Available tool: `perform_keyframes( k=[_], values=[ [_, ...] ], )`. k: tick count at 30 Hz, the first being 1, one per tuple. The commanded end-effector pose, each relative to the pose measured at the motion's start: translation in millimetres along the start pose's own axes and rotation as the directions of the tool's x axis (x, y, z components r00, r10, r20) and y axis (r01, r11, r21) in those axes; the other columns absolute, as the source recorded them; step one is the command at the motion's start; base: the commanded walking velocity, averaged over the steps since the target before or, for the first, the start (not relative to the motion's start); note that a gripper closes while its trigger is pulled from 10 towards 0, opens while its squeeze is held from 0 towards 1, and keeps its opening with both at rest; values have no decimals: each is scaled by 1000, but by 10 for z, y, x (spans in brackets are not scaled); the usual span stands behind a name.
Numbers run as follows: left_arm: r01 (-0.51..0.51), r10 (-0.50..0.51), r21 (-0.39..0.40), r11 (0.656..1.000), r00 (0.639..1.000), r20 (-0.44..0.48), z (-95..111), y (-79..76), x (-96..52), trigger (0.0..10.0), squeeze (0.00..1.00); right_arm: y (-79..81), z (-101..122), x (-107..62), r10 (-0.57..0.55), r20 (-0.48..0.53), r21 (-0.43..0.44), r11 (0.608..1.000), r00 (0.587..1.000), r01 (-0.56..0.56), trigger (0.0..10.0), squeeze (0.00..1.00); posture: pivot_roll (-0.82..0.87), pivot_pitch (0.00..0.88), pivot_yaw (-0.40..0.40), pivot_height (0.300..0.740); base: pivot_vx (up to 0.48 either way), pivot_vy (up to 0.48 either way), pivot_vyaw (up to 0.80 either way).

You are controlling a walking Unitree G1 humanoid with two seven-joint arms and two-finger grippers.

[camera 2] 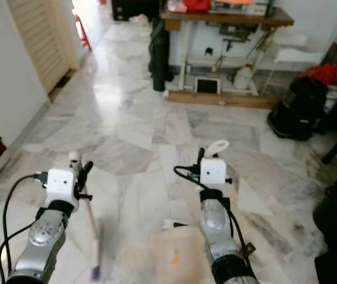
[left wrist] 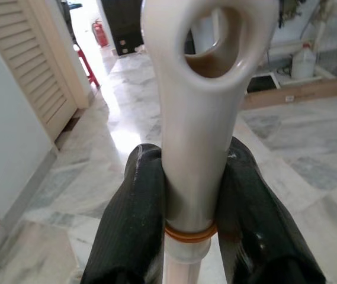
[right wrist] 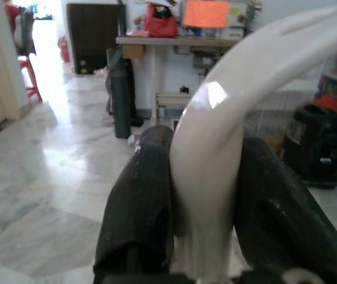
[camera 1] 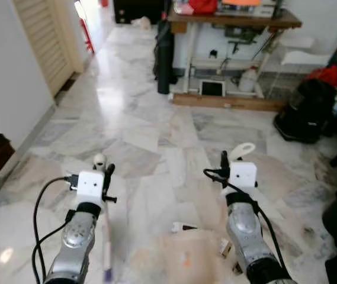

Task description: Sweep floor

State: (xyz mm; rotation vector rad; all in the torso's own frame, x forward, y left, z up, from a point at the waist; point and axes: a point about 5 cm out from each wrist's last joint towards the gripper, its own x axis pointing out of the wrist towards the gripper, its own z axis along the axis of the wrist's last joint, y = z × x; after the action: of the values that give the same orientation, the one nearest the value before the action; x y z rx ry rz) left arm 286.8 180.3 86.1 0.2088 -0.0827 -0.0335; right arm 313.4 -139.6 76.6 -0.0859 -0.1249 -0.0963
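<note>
My left gripper (camera 1: 104, 173) is shut on the top of a cream broom handle (left wrist: 199, 100), which has a hanging hole at its end. The broom's stick (camera 1: 105, 242) runs down to the floor beside my left arm. A curved cream dustpan handle (right wrist: 215, 130) is clamped in my right gripper (camera 1: 228, 164), both black fingers (right wrist: 138, 195) pressed against it. The beige dustpan (camera 1: 186, 255) lies blurred on the marble floor between my arms. Small scraps of litter (camera 1: 180, 226) lie on the floor just ahead of the pan.
A wooden table (camera 1: 233, 21) with shelves and clutter stands at the back, a black roll (camera 1: 164, 56) leaning at its left leg. A black bag (camera 1: 307, 109) sits at the right. A louvred door (camera 1: 44, 35) and white wall line the left.
</note>
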Motion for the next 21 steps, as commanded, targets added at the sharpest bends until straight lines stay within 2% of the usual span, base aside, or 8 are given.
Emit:
perform_keyframes(
  k=[1,21],
  values=[
    [5,-5,-7,1000,999,53,103,-31,30,10000,0,-64,74,50,-13,35,-16,1000,999,14,10000,0,117,22,11,740,300,0,0],
    [4,-3,-14,1000,998,61,118,-37,22,10000,0,-71,50,40,-13,19,-22,1000,1000,13,10000,0,117,29,11,740,282,0,0]
  ],
)
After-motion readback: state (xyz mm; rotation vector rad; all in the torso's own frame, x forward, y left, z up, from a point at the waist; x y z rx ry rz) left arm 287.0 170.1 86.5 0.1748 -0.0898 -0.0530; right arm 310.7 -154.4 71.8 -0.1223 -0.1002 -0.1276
